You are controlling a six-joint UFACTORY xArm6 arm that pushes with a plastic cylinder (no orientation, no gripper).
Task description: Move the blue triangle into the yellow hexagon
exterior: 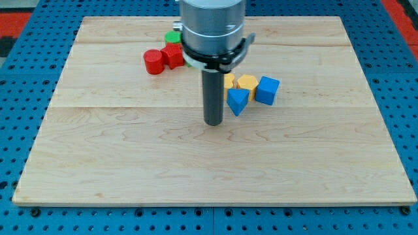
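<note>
My tip (213,122) beside the blue triangular block (238,101)
Bare rod, no jaws to read — triangle at its two o'clock touched the yellow hexagonal block (247,83).

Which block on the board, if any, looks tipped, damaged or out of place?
Nothing stands out. The blue triangle sits against the yellow hexagon, beside the blue cube; red blocks cluster toward the view's top left. My tip rests just left of the triangle.

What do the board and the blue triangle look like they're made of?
The board looks like pale unfinished wood: grain lines and plank seams show. The blue triangle seems to be painted wood or plastic, with flat, even colour; which one I cannot tell.
</note>
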